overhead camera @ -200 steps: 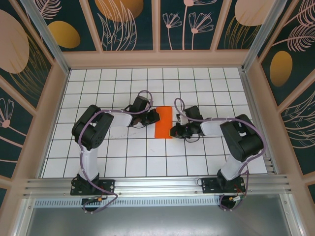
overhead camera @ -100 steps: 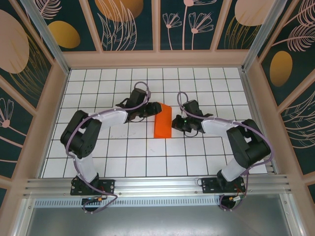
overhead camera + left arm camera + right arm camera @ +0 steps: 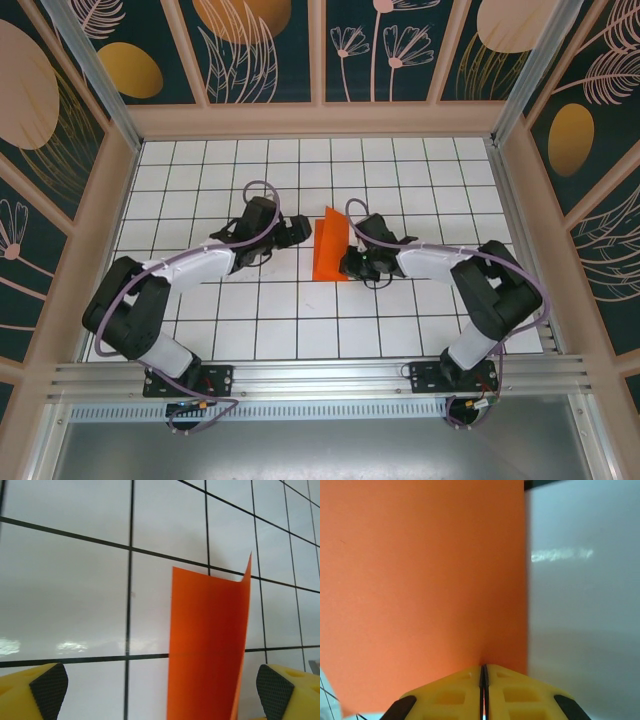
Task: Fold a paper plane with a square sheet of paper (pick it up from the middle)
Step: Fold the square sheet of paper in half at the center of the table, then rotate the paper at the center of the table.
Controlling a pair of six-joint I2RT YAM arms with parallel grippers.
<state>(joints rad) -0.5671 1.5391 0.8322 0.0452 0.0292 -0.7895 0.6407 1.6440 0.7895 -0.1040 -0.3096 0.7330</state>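
Top external view: I have the square sheet of paper [image 3: 328, 245] near the middle of the white gridded worktop [image 3: 250, 320]. It is bright orange, folded over on itself, with the upper layer standing up off the surface, not lying flat. The left tool [image 3: 302, 232] sits just left of the sheet, apart from it. The right tool [image 3: 348, 263] is at the sheet's right side, against its nearer part.

Left wrist view: the sheet's lower layer lies flat on the worktop [image 3: 65, 605]. It has a flat orange face, and a second layer pokes up as a sharp corner at the top right. The left tool [image 3: 160, 687] is spread wide with nothing in it. Its yellow fingers with black textured pads [image 3: 47, 685] sit well apart. The sheet lies between them, much nearer the pad on the picture's right. I cannot tell whether it touches that pad. Black grid lines [image 3: 131, 580] run behind the sheet.

Right wrist view: the right tool [image 3: 483, 669] is clamped tight. Its two yellow fingers [image 3: 450, 695] are pressed together with just a thin dark seam between them. The sheet [image 3: 420, 580] runs down into that seam, so this tool grips the paper near its edge. To the right of the sheet is bare white worktop [image 3: 580, 605] with some glare.
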